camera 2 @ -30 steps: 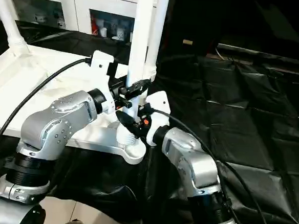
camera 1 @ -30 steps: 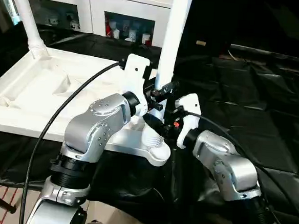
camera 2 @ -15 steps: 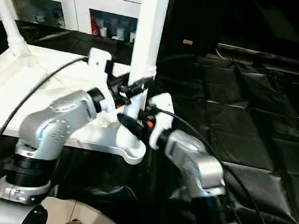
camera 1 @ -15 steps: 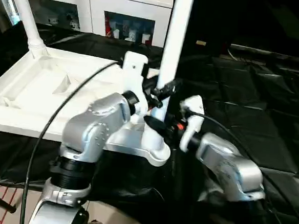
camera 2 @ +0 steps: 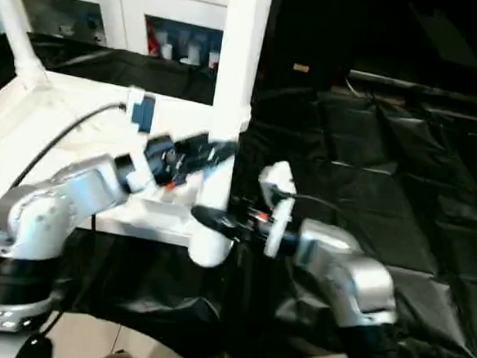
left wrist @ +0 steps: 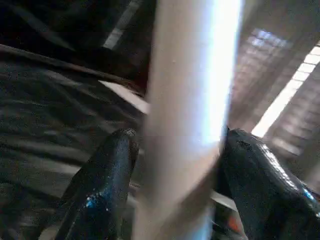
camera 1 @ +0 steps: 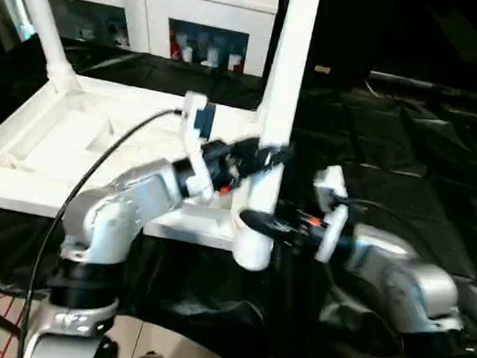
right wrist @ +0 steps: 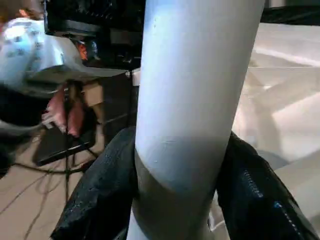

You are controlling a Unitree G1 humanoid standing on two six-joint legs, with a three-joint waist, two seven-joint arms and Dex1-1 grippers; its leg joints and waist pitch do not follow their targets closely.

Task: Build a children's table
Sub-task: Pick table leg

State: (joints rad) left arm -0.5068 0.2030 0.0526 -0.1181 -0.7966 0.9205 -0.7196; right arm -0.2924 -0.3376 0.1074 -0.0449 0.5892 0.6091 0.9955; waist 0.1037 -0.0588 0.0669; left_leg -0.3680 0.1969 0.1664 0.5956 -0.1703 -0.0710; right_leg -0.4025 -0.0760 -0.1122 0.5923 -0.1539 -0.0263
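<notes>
Black sheeting covers the work table; the top (camera 1: 52, 145) lies ribbed side up. Both grippers, left (camera 1: 260, 158) and right (camera 1: 260, 223), clamp the leg (camera 1: 282, 84) half-spread, holding it upright at the near corner socket for seating.

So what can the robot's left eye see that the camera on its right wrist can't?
The left eye view alone takes in a second leg standing at the upside-down tabletop's far corner, the white cabinet behind, the black sheet and both silver arms.

The right wrist view alone gets a close look at the right gripper's fingers pressed on either side of the near leg, plus cables on the floor.

Both show that near leg and the right gripper holding it.
</notes>
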